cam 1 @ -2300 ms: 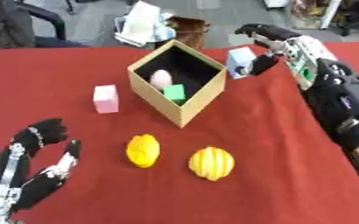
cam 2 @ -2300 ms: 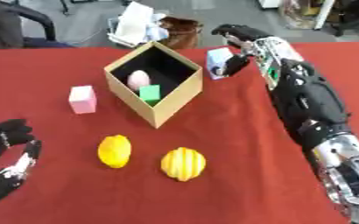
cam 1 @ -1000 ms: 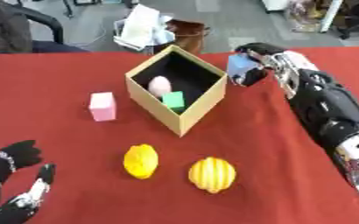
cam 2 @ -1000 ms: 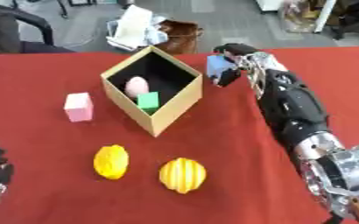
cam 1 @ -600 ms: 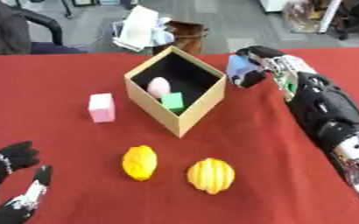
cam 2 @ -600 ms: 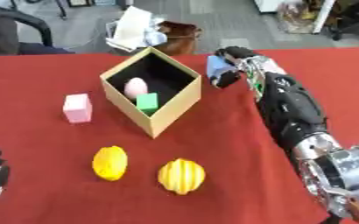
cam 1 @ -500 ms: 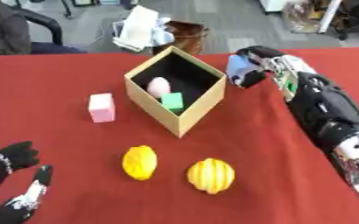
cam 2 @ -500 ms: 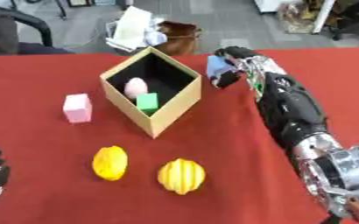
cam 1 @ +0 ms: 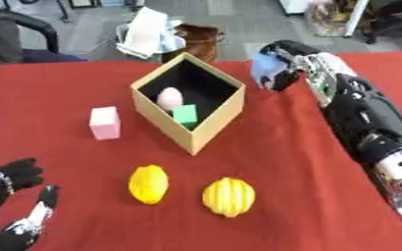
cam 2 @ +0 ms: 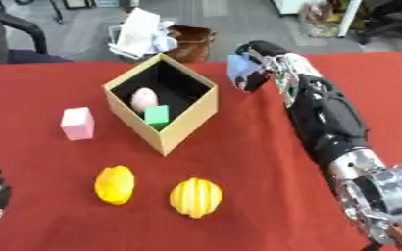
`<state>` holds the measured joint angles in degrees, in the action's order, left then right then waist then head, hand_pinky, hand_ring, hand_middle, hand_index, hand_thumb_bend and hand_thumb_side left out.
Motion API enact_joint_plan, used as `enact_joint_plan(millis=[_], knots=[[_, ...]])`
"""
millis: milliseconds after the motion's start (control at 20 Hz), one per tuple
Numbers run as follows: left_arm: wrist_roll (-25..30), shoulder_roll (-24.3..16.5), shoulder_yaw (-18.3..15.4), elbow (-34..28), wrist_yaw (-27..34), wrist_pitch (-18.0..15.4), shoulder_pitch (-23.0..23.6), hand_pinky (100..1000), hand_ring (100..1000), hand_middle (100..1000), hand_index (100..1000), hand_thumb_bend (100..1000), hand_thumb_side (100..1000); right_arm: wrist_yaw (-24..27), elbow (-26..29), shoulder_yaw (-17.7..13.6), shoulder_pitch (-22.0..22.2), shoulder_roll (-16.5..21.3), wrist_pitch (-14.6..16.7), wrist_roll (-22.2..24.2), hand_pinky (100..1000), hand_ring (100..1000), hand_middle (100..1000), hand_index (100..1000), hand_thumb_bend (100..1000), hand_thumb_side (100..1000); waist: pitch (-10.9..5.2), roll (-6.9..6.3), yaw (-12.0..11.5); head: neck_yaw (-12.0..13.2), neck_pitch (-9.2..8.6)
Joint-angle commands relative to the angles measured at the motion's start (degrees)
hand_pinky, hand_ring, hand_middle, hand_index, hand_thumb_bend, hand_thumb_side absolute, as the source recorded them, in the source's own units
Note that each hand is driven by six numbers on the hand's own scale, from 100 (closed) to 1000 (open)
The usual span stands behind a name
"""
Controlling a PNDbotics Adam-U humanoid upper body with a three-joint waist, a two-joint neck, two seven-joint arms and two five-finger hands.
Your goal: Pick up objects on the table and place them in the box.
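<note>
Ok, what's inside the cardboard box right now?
Inside the cardboard box lie a pale pink egg-shaped object and a green cube, touching each other. The near walls hide part of the floor, so anything lying low against them cannot be seen.

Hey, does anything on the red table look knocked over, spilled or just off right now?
Nothing is spilled or damaged. The cardboard box sits turned corner-on to the table edge, upright, with a pink egg shape and a green block inside. The right hand holds a pale blue block just beside the box, not over it.
</note>
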<state>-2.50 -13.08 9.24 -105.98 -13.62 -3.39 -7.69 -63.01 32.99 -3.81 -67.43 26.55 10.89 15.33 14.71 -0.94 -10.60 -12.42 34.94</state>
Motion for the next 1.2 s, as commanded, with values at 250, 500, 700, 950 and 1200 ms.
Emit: enact_joint_plan(millis=[250, 500, 700, 950, 1200], knots=[[-0.5, -0.8, -0.6, -1.0, -0.1, -0.1, -0.5, 750, 656, 639, 803, 377, 425, 1.8, 4.6, 0.7, -2.1, 2.2, 1.8, 1.8, 650, 573, 723, 810, 100, 100, -0.67, 0.87, 0.3, 0.4, -0.85], [-1.0, -0.3, -1.1, -1.0, -0.1, -0.1, -0.1, 750, 656, 639, 802, 377, 422, 5.4, 10.4, 6.5, -5.1, -3.2, 5.3, 4.3, 668, 587, 734, 820, 100, 100, -1.66, 0.58, 2.5, 1.7, -0.26], [-1.2, -0.2, -1.3, -0.8, -0.2, -0.1, 0.4, 750, 656, 639, 803, 377, 423, 9.3, 16.7, 12.5, -4.0, -5.3, 9.1, 7.5, 679, 600, 744, 824, 100, 100, -2.24, 0.56, 3.6, 2.1, 0.11], [-1.3, -0.3, -1.3, -0.7, -0.3, -0.2, 0.6, 750, 656, 639, 803, 382, 426, 14.1, 22.7, 16.6, -1.6, -6.5, 14.0, 11.9, 683, 610, 750, 828, 114, 100, -2.73, 0.64, 4.4, 2.3, 0.55], [-1.4, -0.3, -1.5, -0.6, -0.3, -0.2, 1.0, 750, 656, 638, 803, 379, 424, 15.7, 21.6, 17.2, 0.1, -7.4, 17.8, 16.2, 701, 635, 763, 843, 100, 224, -2.97, 0.71, 4.7, 2.4, 0.86]])
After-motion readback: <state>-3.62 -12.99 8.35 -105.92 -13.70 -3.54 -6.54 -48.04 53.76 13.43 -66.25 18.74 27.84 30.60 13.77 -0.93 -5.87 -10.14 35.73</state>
